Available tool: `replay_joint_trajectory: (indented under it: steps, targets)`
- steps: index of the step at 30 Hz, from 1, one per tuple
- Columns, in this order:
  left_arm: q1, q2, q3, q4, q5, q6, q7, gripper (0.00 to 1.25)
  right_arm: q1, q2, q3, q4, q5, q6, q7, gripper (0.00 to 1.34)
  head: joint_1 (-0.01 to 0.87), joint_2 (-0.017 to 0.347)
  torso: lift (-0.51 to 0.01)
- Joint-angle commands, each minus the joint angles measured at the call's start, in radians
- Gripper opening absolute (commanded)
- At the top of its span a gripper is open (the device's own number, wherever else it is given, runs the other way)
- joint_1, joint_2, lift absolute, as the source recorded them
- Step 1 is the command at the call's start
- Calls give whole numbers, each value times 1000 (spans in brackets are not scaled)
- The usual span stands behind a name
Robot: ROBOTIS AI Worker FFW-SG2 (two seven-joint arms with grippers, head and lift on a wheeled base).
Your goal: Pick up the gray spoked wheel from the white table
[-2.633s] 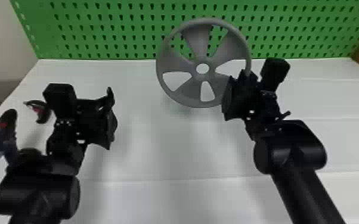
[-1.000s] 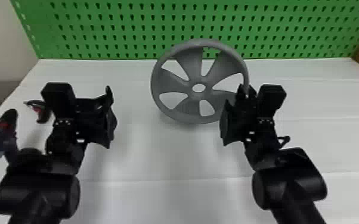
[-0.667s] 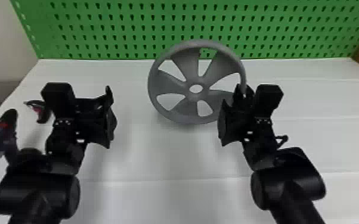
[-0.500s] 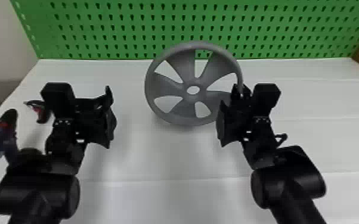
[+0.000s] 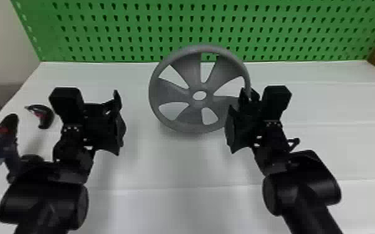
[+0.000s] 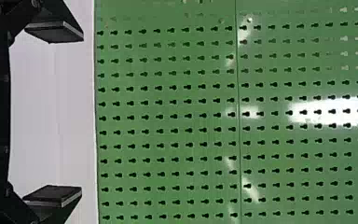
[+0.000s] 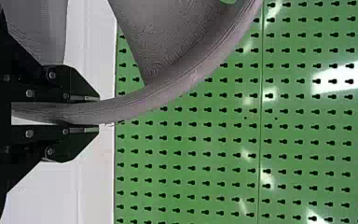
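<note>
"Fingers (image 7: 77,88) of the right gripper (image 7: 98,112) pinch the gray wheel (image 5: 193,51) by its rim (image 7: 135,106). Why there?"

"Probably because that slim, rounded band suits a flat grip better than broad, flaring spokes (image 5: 168,90). The left gripper (image 6: 81,113) is spread wide, empty."

"Where's the wheel?"

"Tilted, toward the desk's (image 5: 165,211) far edge, between its far corners; I can't tell whether they touch."
</note>
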Motion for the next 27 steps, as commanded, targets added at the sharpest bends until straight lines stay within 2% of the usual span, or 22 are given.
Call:
replay_joint_trajectory:
  steps: [1,27]
  targets:
    - [-4,-1,-13,11,8,-3,0,1121,0,0,5,0,0,1,1,310,765,14,-91]
    - [-6,-1,-13,22,17,-14,0,1120,-5,0,11,0,-5,1,5,311,765,14,-91]
